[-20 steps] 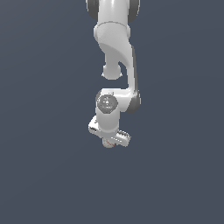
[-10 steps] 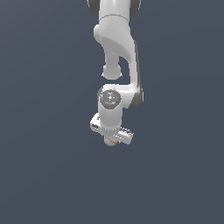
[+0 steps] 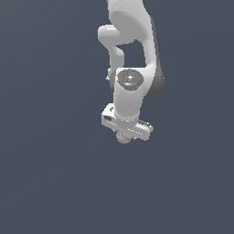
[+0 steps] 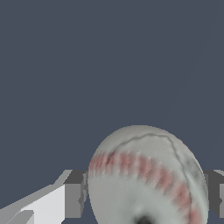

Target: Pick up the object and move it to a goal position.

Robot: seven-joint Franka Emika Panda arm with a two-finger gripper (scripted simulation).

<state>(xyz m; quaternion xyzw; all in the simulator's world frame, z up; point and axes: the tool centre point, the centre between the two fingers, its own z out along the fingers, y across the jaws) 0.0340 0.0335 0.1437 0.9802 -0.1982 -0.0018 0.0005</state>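
- The baseball sits between the two gripper fingers, which close against its sides in the wrist view; the gripper is clamped on it.
- In the exterior view the ball peeks out just beneath the hand of the Panda arm.
- The step in hand looks like the carry toward the goal, with the grasp already made. No goal marker shows.
- Next, the move calls for steady travel with an unchanged grip.
- Compared with a second ago, the arm reaches further toward the exterior camera and the hand sits higher in that view, ball held throughout.
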